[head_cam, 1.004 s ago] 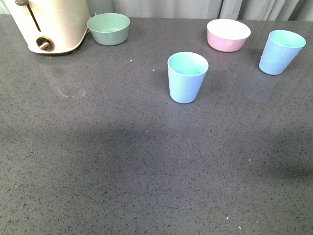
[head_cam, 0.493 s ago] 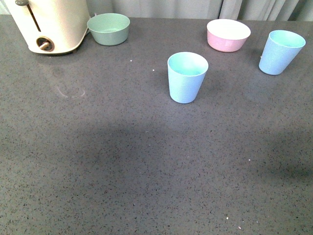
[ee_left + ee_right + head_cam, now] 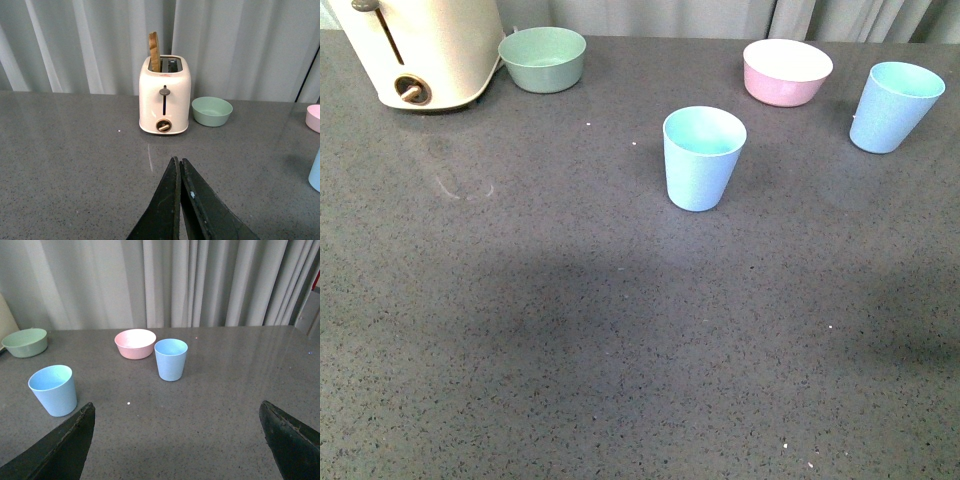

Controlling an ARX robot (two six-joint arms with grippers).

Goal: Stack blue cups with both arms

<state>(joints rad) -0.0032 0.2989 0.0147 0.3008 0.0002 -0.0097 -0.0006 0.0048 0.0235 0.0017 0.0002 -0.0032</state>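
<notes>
Two blue cups stand upright on the grey surface (image 3: 570,330), each with its open side up, and they are well apart from each other. The middle cup (image 3: 703,160) stands alone near the centre of the surface. The far cup (image 3: 894,107) stands at the right side, just beside the pink bowl (image 3: 787,72), which is a little further back and to its left. At the back left there is a cream toaster (image 3: 418,50), and the green bowl (image 3: 542,58) is just beside it. In the left wrist view, the left pincer (image 3: 179,170) has its two fingers pressed together, with almost no gap. It points toward the toaster, where a brown slice (image 3: 154,51) sticks up from one slot. A blue cup shows only as a thin part at the edge of this view, off to the side of the pincer and not touching it. In the right wrist view, the right pincer (image 3: 177,407) has its fingers wide apart. The far cup stands in front of the opening, between the lines of the two fingers but well beyond their tips. The middle cup is nearer to one finger, but it stays clear of it. A pale curtain (image 3: 200,282) hangs behind the surface.
</notes>
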